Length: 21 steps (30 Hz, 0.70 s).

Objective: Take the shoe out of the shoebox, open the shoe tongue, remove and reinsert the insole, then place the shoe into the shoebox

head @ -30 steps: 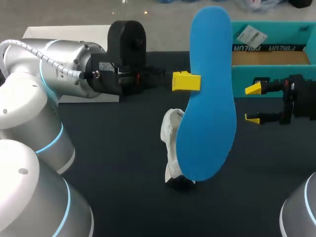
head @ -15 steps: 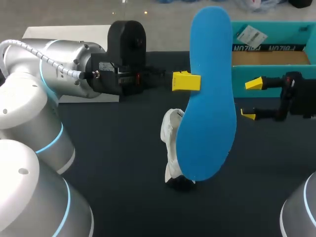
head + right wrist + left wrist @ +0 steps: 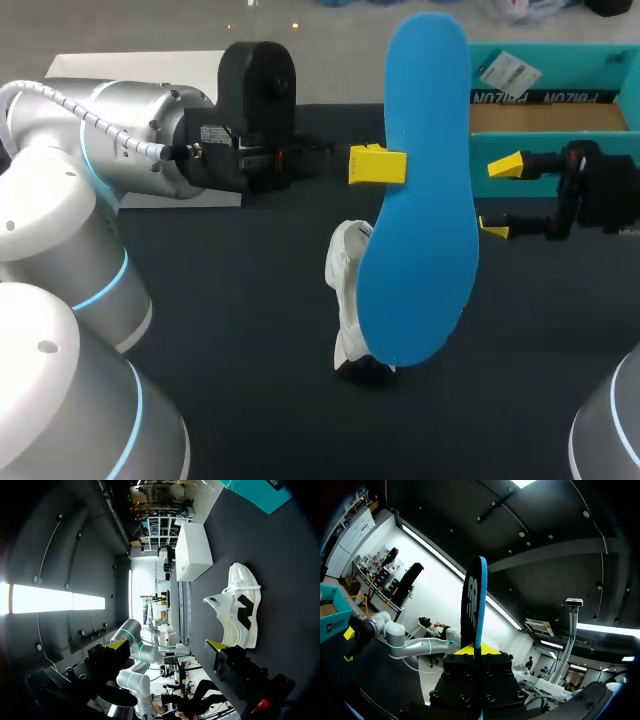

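Observation:
A big blue insole (image 3: 425, 200) hangs upright above the table, pinched at its edge by my left gripper (image 3: 378, 165), which is shut on it. In the left wrist view the insole (image 3: 474, 605) rises edge-on from between the closed yellow tips of that gripper (image 3: 476, 651). Under the insole, a white shoe (image 3: 350, 290) with black patches stands upright on the dark table; it also shows as the shoe (image 3: 240, 610) in the right wrist view. My right gripper (image 3: 497, 196) hangs wide open and empty just right of the insole, in front of the teal shoebox (image 3: 560, 110).
A white box (image 3: 130, 65) sits at the table's back left, behind my left arm, and appears as the white box (image 3: 192, 550) beyond the shoe. The teal shoebox (image 3: 260, 490) stands open at the back right with a paper tag inside.
My right gripper has moved a little toward the insole and further back on the table, still wide open. The left arm and the insole have stayed put.

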Each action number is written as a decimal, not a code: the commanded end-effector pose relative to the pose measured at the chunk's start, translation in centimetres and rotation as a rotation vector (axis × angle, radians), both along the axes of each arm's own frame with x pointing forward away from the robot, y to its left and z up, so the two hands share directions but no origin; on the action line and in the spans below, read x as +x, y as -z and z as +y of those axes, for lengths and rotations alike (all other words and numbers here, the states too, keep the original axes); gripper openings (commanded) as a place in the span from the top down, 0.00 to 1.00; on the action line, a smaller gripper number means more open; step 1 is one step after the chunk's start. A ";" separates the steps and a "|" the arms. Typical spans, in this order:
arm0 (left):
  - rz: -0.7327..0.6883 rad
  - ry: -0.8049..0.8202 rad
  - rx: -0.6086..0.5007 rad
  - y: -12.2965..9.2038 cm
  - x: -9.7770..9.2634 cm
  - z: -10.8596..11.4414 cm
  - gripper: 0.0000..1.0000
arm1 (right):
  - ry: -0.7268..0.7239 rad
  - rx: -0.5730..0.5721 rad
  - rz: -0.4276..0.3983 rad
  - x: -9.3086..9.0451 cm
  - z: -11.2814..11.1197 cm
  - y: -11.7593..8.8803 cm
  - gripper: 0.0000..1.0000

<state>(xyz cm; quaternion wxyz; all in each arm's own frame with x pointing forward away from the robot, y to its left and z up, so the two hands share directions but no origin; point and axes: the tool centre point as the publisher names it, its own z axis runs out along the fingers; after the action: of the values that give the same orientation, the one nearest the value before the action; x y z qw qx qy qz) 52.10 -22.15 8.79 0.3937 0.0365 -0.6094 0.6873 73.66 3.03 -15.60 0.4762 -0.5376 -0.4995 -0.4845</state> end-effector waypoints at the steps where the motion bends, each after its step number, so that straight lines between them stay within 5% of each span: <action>1: -0.011 -0.061 0.022 -0.2 -1.0 -0.4 1.00 | 0.003 -0.002 0.000 -0.1 0.1 0.0 0.00; 5: -0.302 -0.057 0.116 1.2 0.0 0.0 1.00 | 0.003 -0.002 0.000 -0.1 0.1 0.0 0.00; 16: -0.861 -0.037 0.124 6.2 2.8 0.7 1.00 | 0.003 -0.002 0.000 -0.1 0.1 0.0 0.00; 21: -0.714 -0.122 0.031 6.9 3.3 0.7 1.00 | 0.003 -0.002 0.000 -0.1 0.1 0.0 0.00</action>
<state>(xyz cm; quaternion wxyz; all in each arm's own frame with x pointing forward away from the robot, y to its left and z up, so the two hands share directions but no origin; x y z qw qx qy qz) 55.22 -21.40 1.63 0.1590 -0.1294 -0.7198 0.6632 73.65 3.02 -15.60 0.4761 -0.5378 -0.4993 -0.4846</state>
